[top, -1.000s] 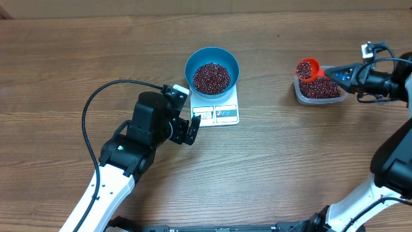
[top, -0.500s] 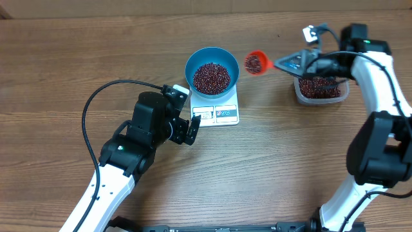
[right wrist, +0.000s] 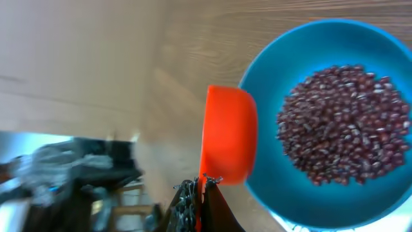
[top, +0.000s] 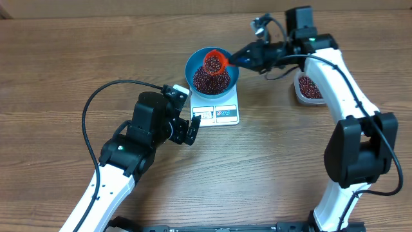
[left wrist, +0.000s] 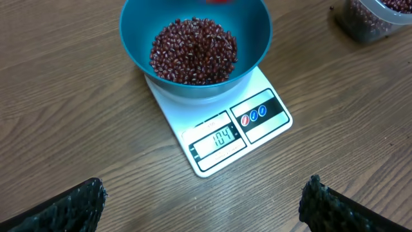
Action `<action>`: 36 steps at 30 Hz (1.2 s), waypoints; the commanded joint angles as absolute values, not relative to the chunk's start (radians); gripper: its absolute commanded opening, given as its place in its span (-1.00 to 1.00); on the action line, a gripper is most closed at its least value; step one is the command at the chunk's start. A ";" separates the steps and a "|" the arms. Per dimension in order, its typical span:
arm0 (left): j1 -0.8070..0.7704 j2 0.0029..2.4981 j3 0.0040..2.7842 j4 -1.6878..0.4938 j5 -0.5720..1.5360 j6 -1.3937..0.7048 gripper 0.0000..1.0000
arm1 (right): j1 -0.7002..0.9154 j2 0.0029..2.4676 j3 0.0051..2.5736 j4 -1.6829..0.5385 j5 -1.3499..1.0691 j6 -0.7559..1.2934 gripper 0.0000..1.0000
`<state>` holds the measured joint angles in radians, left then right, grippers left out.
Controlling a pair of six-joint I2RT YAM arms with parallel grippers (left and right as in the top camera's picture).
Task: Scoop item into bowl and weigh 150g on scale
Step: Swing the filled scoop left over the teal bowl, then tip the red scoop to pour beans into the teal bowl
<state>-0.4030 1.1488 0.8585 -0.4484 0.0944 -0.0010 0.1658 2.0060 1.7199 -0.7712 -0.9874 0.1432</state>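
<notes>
The blue bowl (top: pixel 212 71) stands on the white scale (top: pixel 217 113) and holds a heap of dark red beans (top: pixel 211 79). In the left wrist view the scale (left wrist: pixel 222 138) shows 104 below the bowl (left wrist: pixel 196 45). My right gripper (top: pixel 243 60) is shut on the handle of an orange scoop (top: pixel 214 62), which hangs tilted over the bowl with beans in it. From the right wrist the scoop (right wrist: pixel 228 135) shows its orange back beside the bowl (right wrist: pixel 335 116). My left gripper (top: pixel 187 129) rests open, left of the scale's front, with nothing between its fingertips (left wrist: pixel 84 200).
A clear plastic tub (top: pixel 309 88) with more beans stands right of the scale, partly behind my right arm. A black cable (top: pixel 106 96) loops over the table by my left arm. The tub's corner (left wrist: pixel 376 19) shows at the top right of the left wrist view.
My right arm has carried the filled scoop left from the tub to over the bowl and tilted it. The left arm has not moved.
</notes>
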 commanded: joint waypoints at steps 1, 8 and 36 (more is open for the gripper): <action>-0.400 1.157 0.855 -0.448 0.101 -0.011 0.99 | 0.213 2.007 1.799 -0.782 -0.722 0.178 -0.93; -0.399 1.157 0.855 -0.448 0.101 -0.011 0.99 | 0.334 2.005 1.921 -0.910 -0.270 0.073 -0.93; -0.400 1.156 0.854 -0.448 0.101 -0.011 0.99 | 0.521 1.991 1.972 -1.012 0.179 -0.005 -0.93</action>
<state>-0.4030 1.1488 0.8585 -0.4488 0.0944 -0.0010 0.5407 2.0060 1.9434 -1.0191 0.2604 -0.0002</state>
